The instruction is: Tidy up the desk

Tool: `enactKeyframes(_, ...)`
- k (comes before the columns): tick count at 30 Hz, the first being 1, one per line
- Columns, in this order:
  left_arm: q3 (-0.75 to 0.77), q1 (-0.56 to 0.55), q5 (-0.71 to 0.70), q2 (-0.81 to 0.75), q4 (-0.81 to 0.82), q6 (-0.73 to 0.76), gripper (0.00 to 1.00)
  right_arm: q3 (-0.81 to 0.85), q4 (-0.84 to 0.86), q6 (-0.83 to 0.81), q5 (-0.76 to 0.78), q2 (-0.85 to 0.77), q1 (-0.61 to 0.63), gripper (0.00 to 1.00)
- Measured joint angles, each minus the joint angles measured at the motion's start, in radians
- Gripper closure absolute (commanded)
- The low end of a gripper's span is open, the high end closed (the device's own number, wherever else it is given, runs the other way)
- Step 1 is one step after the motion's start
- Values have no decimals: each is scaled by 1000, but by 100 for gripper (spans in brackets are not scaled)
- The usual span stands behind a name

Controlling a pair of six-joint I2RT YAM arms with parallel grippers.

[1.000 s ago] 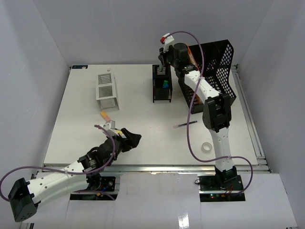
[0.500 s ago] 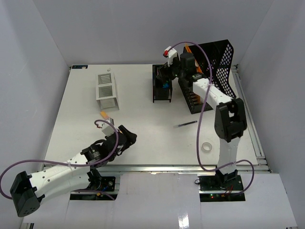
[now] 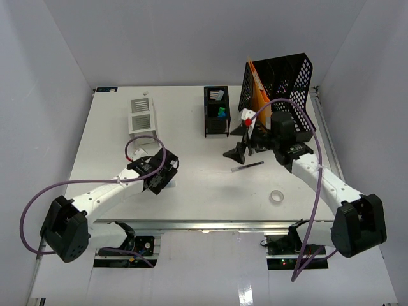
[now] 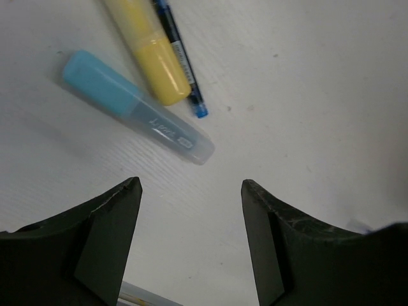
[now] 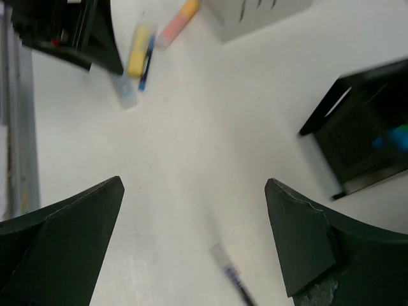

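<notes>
The white desk (image 3: 210,191) carries scattered stationery. My left gripper (image 3: 164,176) is open and empty, low over the desk; in the left wrist view (image 4: 191,186) a pale blue highlighter (image 4: 134,108), a yellow highlighter (image 4: 150,54) and a blue pen (image 4: 180,57) lie just ahead of its fingers. My right gripper (image 3: 231,144) is open and empty above the desk's middle (image 5: 194,186). A dark pen (image 3: 247,167) lies below and just in front of it, blurred in the right wrist view (image 5: 233,277).
A white drawer organizer (image 3: 141,115) stands at the back left, a black pen holder (image 3: 216,111) at the back middle and a black file rack with orange folders (image 3: 277,83) at the back right. A tape roll (image 3: 276,197) lies front right. A metal rail (image 3: 210,225) runs along the near edge.
</notes>
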Motion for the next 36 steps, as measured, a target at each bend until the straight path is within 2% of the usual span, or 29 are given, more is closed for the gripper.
enactKeyframes(5, -29, 65, 37, 3, -40, -81, 34, -146, -53, 24, -57, -16, -40, 2)
enactKeyframes(10, -75, 161, 81, 6, -16, -98, 36, -167, -16, 50, -96, -84, -60, 2)
enactKeyframes(15, -80, 220, 115, 79, 20, -75, 39, -170, 14, 56, -119, -112, -63, 2)
enactKeyframes(27, -49, 255, 151, 201, 85, 12, 45, -189, 29, 78, -151, -112, -104, 2)
enactKeyframes(32, -48, 256, 171, 210, 114, 41, 61, -189, 30, 82, -155, -112, -114, 2)
enactKeyframes(36, -62, 256, 193, 197, 140, 63, 70, -189, 31, 85, -165, -112, -114, 2)
